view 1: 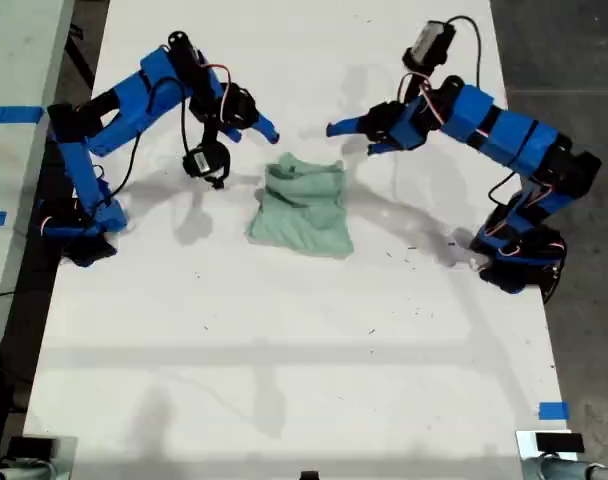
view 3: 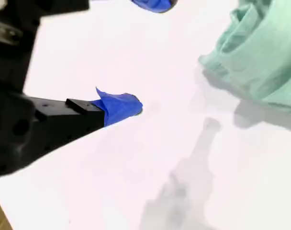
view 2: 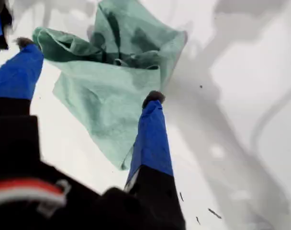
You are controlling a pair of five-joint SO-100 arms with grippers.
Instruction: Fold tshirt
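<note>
both spread pincers (view 2: 88, 69) (view 3: 148, 55) hover off the bunched tshirt (view 1: 302, 203) lying between them.

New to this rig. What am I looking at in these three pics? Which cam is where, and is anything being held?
I am a pair of small blue robot arms on a white table: one arm at the exterior view's left, the other arm at its right. The exterior view comes from a camera off the arms, looking down. The two wrist views come from cameras riding on each arm's tool, looking along its fingers. One thing lies on the table: a pale green tshirt, partly folded and bunched along one edge. My first tool is open, its fingers spread above the tshirt. My second tool is open over bare table. Nothing is held.
</note>
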